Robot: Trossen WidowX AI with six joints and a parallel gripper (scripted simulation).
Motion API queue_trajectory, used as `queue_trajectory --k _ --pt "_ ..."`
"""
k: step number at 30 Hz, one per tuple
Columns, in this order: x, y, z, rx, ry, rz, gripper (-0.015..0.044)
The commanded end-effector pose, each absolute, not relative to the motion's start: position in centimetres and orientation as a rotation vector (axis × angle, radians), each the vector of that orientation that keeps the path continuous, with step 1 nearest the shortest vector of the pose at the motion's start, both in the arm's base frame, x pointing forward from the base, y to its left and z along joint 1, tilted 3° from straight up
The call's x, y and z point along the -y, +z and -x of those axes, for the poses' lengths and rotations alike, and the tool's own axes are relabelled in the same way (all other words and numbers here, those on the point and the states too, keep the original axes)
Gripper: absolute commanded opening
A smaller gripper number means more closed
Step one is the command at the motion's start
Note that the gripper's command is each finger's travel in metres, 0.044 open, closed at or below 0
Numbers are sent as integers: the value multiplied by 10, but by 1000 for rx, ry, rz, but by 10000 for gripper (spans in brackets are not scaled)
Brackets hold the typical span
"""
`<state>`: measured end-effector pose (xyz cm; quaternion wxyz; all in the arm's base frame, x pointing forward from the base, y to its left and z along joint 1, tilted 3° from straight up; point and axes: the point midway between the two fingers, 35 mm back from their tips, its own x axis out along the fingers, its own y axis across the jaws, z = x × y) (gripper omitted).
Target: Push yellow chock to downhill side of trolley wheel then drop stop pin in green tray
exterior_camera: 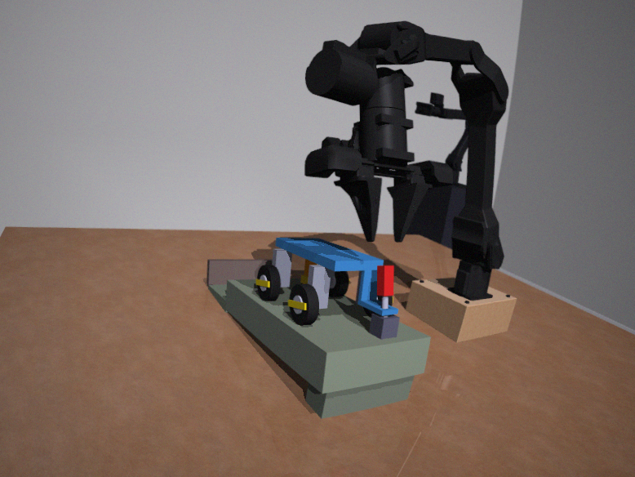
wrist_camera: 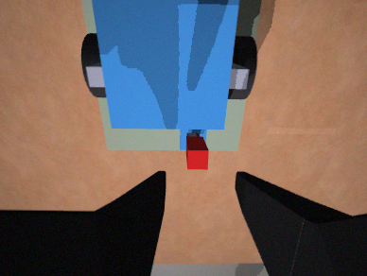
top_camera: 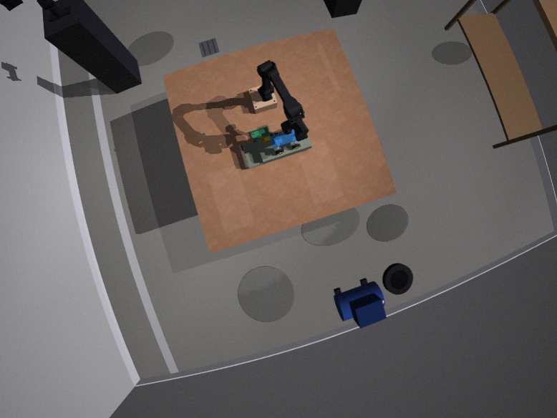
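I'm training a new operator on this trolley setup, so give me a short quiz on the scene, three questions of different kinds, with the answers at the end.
1. True or false: the red-headed stop pin is lying in the green tray.
2. Multiple choice: what is between the fingers of the gripper? A) the chock, B) the stop pin, C) nothing.
3. Fill in the blank: the top deck of the trolley is coloured ____.

Key: 1. False; 2. C; 3. blue.
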<state>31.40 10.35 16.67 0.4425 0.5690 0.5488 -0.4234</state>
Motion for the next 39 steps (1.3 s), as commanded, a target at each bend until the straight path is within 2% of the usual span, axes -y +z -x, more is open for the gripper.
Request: queue_trajectory --k 1,39 --pt "-105 161 -314 -1368 -1048 -1406 190" --pt "-119 113 -316 -1369 -1047 -1407 190"
